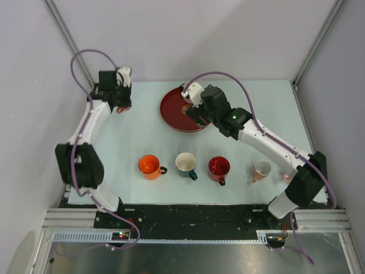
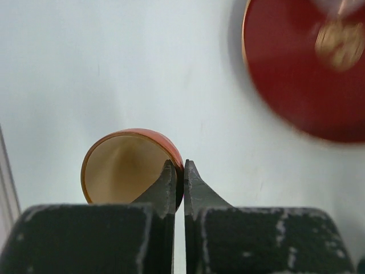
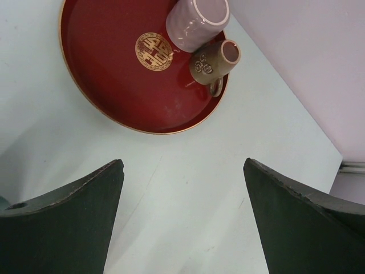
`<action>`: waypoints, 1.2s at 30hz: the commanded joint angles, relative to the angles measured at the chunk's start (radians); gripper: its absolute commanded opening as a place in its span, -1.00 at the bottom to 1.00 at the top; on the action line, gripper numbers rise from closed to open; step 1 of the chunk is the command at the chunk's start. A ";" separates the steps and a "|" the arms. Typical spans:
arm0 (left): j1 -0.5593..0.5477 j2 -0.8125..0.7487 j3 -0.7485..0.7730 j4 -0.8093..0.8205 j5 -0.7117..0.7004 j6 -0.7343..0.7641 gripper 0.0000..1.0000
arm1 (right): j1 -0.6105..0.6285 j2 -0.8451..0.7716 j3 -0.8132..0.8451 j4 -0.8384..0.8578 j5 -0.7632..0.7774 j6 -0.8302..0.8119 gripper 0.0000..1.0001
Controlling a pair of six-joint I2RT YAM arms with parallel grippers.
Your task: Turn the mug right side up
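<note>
An orange-red mug (image 2: 122,171) with a cream inside is at the far left of the table, its mouth facing the left wrist camera. My left gripper (image 2: 178,171) is shut on its rim wall, one finger inside and one outside. In the top view the left gripper (image 1: 120,98) hides most of this mug (image 1: 121,109). My right gripper (image 3: 182,162) is open and empty, hovering above bare table beside the red tray (image 3: 108,85). In the top view it (image 1: 195,113) is over the tray's near right part.
The red tray (image 1: 171,111) holds a lilac cup (image 3: 197,23) and a small brown mug (image 3: 214,61). Upright mugs stand in a near row: orange (image 1: 149,166), white-and-teal (image 1: 186,163), red (image 1: 219,166), pink (image 1: 262,169). Walls enclose the table.
</note>
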 commanded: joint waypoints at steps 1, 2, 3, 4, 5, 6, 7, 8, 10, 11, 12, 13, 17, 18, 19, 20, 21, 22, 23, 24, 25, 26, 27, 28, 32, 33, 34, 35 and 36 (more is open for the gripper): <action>0.008 -0.206 -0.291 -0.133 -0.088 0.194 -1.00 | 0.033 -0.075 -0.058 0.090 0.016 0.047 0.82; 0.009 -0.242 -0.348 -0.138 -0.091 0.207 -1.00 | 0.041 -0.081 -0.068 0.095 0.015 0.052 0.82; 0.014 -0.280 -0.415 -0.141 -0.077 0.217 -1.00 | 0.047 -0.085 -0.078 0.098 0.015 0.061 0.82; 0.020 -0.304 -0.466 -0.143 -0.060 0.220 -1.00 | 0.052 -0.089 -0.087 0.102 0.015 0.068 0.82; 0.025 -0.328 -0.516 -0.144 -0.028 0.218 -1.00 | 0.056 -0.091 -0.094 0.105 0.015 0.075 0.82; 0.027 -0.342 -0.550 -0.144 -0.003 0.216 -1.00 | 0.059 -0.095 -0.103 0.109 0.014 0.080 0.82; 0.044 -0.353 -0.582 -0.143 0.006 0.215 -1.00 | 0.063 -0.098 -0.110 0.114 0.012 0.085 0.81; 0.054 -0.359 -0.604 -0.142 -0.003 0.216 -1.00 | 0.067 -0.101 -0.117 0.116 0.012 0.088 0.82; 0.065 -0.367 -0.638 -0.141 -0.021 0.206 -1.00 | 0.075 -0.107 -0.126 0.118 0.011 0.093 0.81; 0.071 -0.377 -0.654 -0.141 -0.022 0.197 -1.00 | 0.078 -0.111 -0.130 0.120 0.012 0.096 0.81; 0.076 -0.384 -0.669 -0.142 -0.017 0.189 -1.00 | 0.082 -0.114 -0.135 0.122 0.013 0.097 0.81; 0.079 -0.394 -0.680 -0.142 -0.014 0.181 -1.00 | 0.085 -0.117 -0.138 0.124 0.017 0.099 0.81; 0.088 -0.412 -0.724 -0.139 0.021 0.172 -1.00 | 0.094 -0.126 -0.155 0.129 0.025 0.111 0.81; 0.091 -0.414 -0.738 -0.137 0.034 0.180 -1.00 | 0.095 -0.129 -0.159 0.130 0.025 0.112 0.81; 0.092 -0.416 -0.751 -0.134 0.043 0.185 -1.00 | 0.096 -0.130 -0.162 0.131 0.025 0.115 0.81; 0.092 -0.419 -0.763 -0.129 0.047 0.194 -1.00 | 0.096 -0.132 -0.165 0.132 0.026 0.115 0.81; 0.094 -0.421 -0.774 -0.123 0.050 0.200 -1.00 | 0.096 -0.131 -0.168 0.134 0.026 0.116 0.81; 0.096 -0.425 -0.784 -0.120 0.051 0.210 -1.00 | 0.095 -0.130 -0.169 0.135 0.026 0.117 0.81; 0.097 -0.428 -0.792 -0.120 0.054 0.218 -1.00 | 0.091 -0.127 -0.170 0.137 0.026 0.119 0.82; 0.098 -0.434 -0.800 -0.120 0.055 0.224 -1.00 | 0.086 -0.124 -0.170 0.138 0.024 0.125 0.82; 0.098 -0.439 -0.805 -0.120 0.061 0.228 -0.93 | 0.077 -0.118 -0.170 0.142 0.022 0.132 0.82; 0.099 -0.446 -0.809 -0.121 0.064 0.233 -0.84 | 0.063 -0.113 -0.169 0.144 0.017 0.145 0.83; 0.099 -0.449 -0.810 -0.123 0.064 0.234 -0.65 | 0.050 -0.105 -0.164 0.142 0.013 0.158 0.83; 0.099 -0.452 -0.811 -0.124 0.066 0.234 -0.47 | 0.030 -0.097 -0.156 0.132 0.001 0.178 0.84; 0.098 -0.463 -0.805 -0.139 0.061 0.233 -0.04 | -0.063 -0.012 -0.067 0.052 -0.081 0.276 0.85; 0.098 -0.470 -0.795 -0.148 0.054 0.233 0.02 | -0.087 0.018 -0.027 0.029 -0.104 0.300 0.85; 0.100 -0.476 -0.787 -0.156 0.049 0.233 0.11 | -0.113 0.058 0.006 0.000 -0.128 0.313 0.85; 0.101 -0.485 -0.769 -0.171 0.045 0.234 0.18 | -0.133 0.094 0.050 -0.023 -0.147 0.315 0.85; 0.102 -0.492 -0.753 -0.184 0.046 0.234 0.28 | -0.156 0.144 0.085 -0.051 -0.179 0.311 0.86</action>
